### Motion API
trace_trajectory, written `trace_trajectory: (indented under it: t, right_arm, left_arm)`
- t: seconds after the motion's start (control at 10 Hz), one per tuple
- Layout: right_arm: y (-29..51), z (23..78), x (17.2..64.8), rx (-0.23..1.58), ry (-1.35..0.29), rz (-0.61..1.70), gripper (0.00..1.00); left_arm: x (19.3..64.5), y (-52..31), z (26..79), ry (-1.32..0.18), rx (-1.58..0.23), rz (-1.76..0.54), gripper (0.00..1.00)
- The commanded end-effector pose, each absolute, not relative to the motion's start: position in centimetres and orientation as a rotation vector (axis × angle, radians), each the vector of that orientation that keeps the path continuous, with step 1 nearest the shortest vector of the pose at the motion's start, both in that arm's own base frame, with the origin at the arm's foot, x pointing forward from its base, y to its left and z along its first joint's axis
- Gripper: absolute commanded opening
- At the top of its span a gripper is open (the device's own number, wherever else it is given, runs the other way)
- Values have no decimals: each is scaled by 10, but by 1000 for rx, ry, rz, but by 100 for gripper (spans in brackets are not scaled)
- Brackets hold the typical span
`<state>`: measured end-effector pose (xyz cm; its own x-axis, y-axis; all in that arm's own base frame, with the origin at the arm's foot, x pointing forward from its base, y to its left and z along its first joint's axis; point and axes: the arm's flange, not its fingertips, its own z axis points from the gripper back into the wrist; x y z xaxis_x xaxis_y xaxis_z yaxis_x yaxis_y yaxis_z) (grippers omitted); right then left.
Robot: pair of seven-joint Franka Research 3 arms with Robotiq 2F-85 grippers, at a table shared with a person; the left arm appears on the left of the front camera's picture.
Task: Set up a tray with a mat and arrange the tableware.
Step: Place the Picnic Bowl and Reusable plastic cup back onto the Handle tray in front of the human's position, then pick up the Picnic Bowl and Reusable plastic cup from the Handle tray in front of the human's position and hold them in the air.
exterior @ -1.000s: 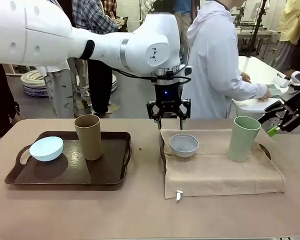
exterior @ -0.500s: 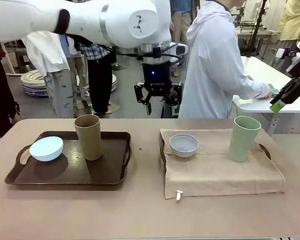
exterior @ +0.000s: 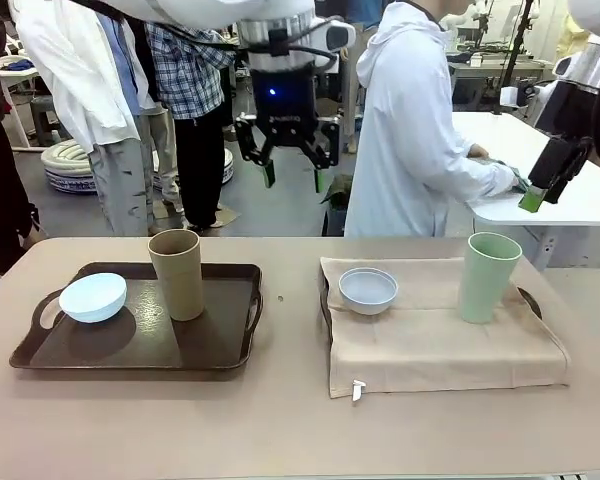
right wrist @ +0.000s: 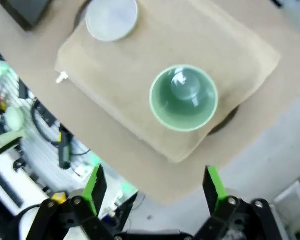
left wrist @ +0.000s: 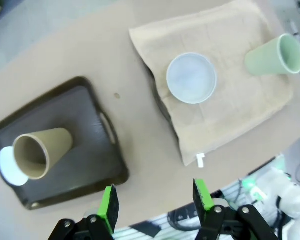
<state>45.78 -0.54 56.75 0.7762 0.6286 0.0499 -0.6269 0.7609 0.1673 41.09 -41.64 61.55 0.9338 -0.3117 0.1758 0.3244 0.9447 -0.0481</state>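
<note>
Left gripper (exterior: 293,178) and right gripper (right wrist: 155,182): both spread wide, empty, high above the table. Brown tray (exterior: 220,350) holds pale blue bowl (exterior: 92,297) and tan cup (exterior: 177,272). Beige mat (exterior: 430,345) carries greyish-white bowl (exterior: 368,289) and pale green cup (exterior: 488,276). All four vessels empty. Judged light, rigid, smooth. Cups look tippy: pinch across the wall. Bowls: take by the rim.
</note>
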Motion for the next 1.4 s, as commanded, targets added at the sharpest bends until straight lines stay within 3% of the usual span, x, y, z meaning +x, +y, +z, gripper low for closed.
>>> trace_trajectory:
  t: [0.0,0.1,0.3,1.3]
  right_arm:
    - [9,586,451,84,80,601,100]
    - [7,589,453,-3,59,546,100]
    - [6,586,451,81,44,600,100]
    - [6,586,451,81,44,600,100]
  left_arm:
    - [396,-396,625,-184,0,-313,79]
    - [396,-390,630,-189,19,-289,79]
    - [399,-398,635,-186,-18,-318,79]
    - [399,-398,635,-186,-18,-318,79]
